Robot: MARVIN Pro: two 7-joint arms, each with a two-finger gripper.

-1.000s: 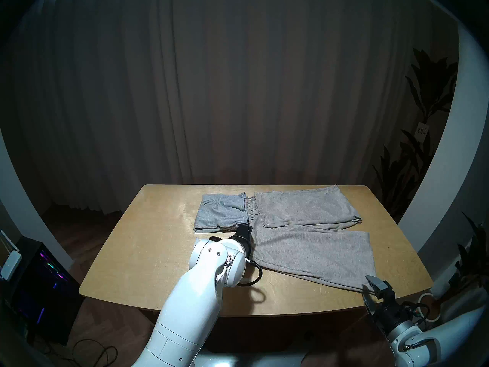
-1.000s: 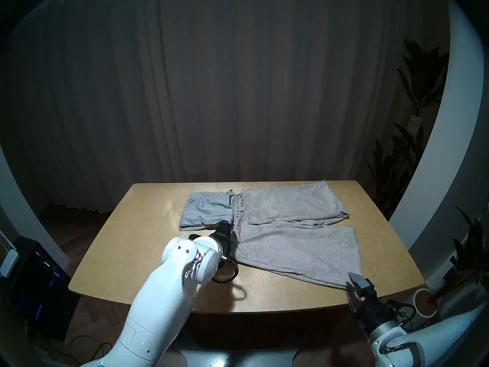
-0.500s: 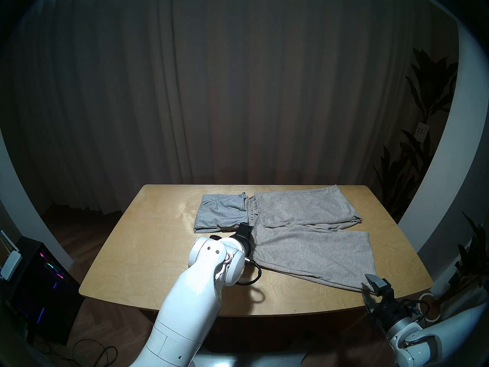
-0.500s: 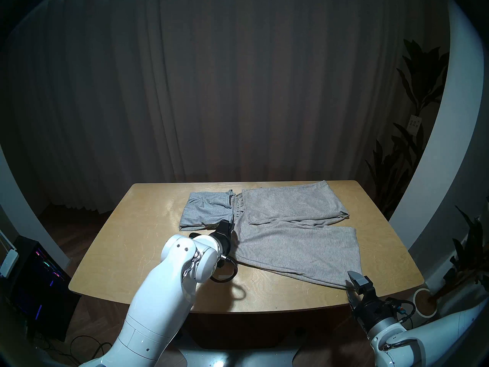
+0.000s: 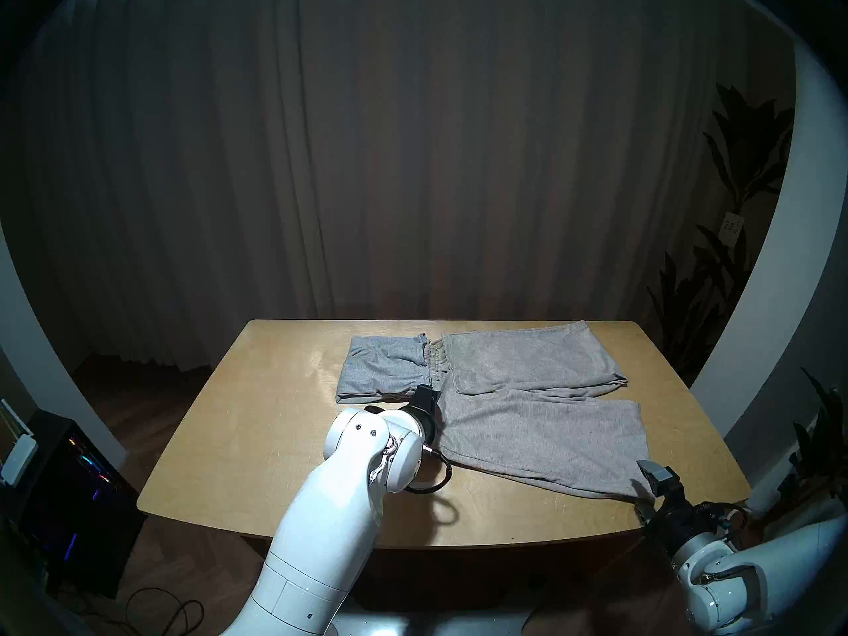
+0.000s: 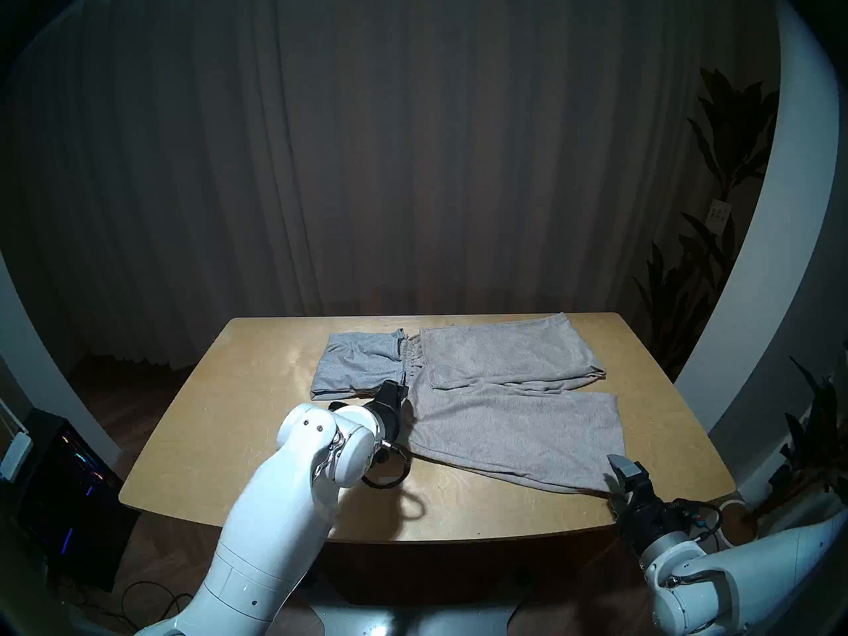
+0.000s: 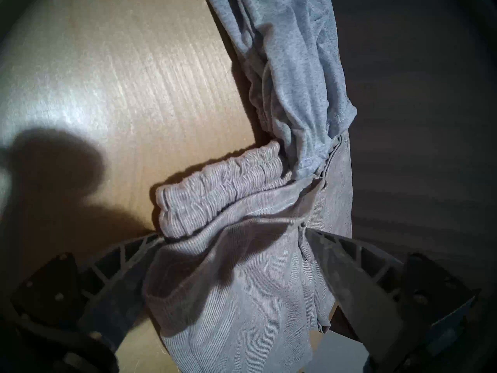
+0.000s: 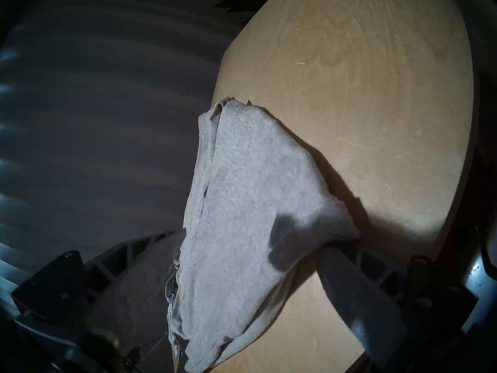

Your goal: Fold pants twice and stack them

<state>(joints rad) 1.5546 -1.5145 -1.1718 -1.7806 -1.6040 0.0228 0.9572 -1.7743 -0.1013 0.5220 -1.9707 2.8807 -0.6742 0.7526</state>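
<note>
The left gripper point(image 7: 236, 259) and right gripper point(image 8: 247, 256), fingers spread wide, are reaching around the big, soft, floppy beige-grey knit pants point(image 5: 541, 433) (lying on the wooden table point(image 5: 238, 442)) at waistband and leg end.

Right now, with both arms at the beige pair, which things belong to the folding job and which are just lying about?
Part of the job:
- beige pants, spread out, far leg folded back
- grey pants, folded, beside them
- left gripper, jaws around the waistband corner
- right gripper, jaws around the near leg's hem
- table

Just lying about:
- curtain
- plant
- computer
</note>
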